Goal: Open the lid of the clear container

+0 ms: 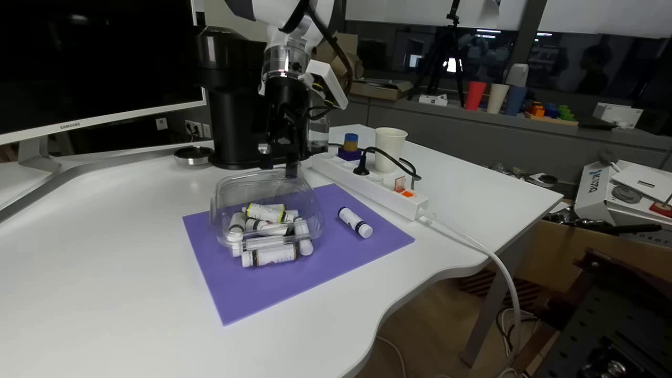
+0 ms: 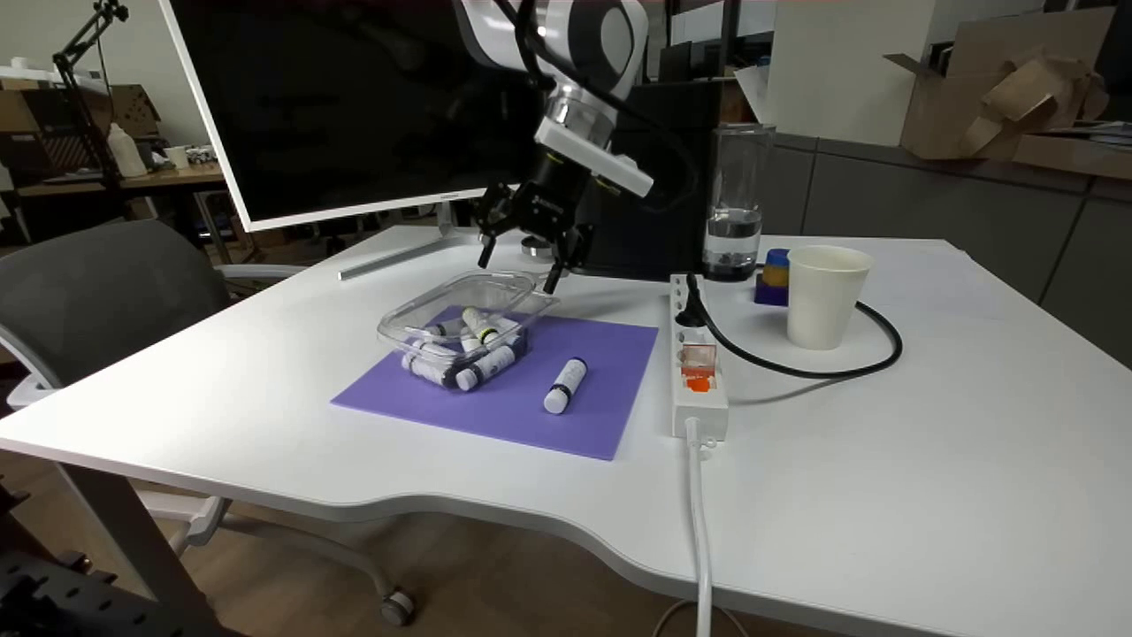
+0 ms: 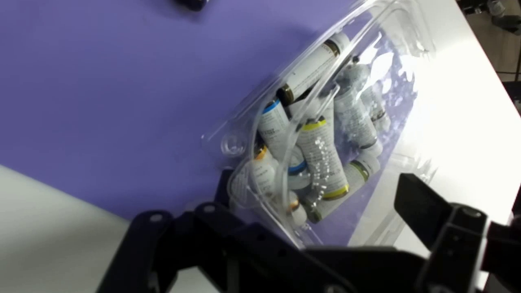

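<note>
The clear container (image 1: pixel 317 231) sits on the purple mat (image 1: pixel 273 294) with several white tubes (image 1: pixel 269 255) inside. Its flange with a round snap shows in the wrist view (image 3: pixel 232 145). The transparent lid (image 3: pixel 382 67) lies over the container, also in an exterior view (image 2: pixel 416 320). In the wrist view two clear rims run apart along the near side; how far the lid is raised I cannot tell. My gripper (image 3: pixel 317 189) is open, in an exterior view (image 2: pixel 518 267) above the container's far end. One fingertip is beside the rim corner; I cannot tell whether it touches.
A loose tube (image 1: pixel 355 222) lies on the mat beside the container. A white power strip (image 1: pixel 367 181) with a black plug and a paper cup (image 2: pixel 822 296) stand to one side. A tall black box (image 1: pixel 236 105) and a monitor (image 1: pixel 94 63) stand behind.
</note>
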Robot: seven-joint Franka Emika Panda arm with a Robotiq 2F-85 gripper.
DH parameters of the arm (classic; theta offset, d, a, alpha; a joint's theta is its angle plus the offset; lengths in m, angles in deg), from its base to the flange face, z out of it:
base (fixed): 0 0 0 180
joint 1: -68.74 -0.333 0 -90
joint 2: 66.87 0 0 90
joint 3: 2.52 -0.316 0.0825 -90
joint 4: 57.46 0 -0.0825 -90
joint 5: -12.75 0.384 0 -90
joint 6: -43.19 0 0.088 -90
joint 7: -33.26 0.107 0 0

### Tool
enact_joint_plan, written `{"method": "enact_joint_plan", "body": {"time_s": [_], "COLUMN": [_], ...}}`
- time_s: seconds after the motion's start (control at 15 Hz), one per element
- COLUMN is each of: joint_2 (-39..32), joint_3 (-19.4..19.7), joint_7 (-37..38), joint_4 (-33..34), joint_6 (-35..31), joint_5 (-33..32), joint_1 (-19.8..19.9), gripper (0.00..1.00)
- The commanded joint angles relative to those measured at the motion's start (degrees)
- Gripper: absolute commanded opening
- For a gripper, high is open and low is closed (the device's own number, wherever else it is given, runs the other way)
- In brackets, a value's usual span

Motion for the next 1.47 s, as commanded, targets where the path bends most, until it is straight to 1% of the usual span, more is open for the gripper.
{"method": "enact_joint_plan", "body": {"time_s": [0.0,0.2,0.53,1.13,1.4], "joint_2": [0.7,1.8,6.4,18.1,23.1], "joint_3": [-1.1,-1.7,-2.5,-2.3,-1.7], "joint_7": [-1.4,-3.3,-7.1,-10.9,-10.8], "joint_4": [1.0,0.4,-2.0,-8.3,-12.6], "joint_6": [4.9,8.1,9.8,6.6,2.3], "joint_5": [0.8,1.2,0.9,-2.1,-4.6], "joint_1": [0.7,0.6,-1.0,-6.4,-8.3], "gripper": [1.00,1.00,1.00,1.00,1.00]}}
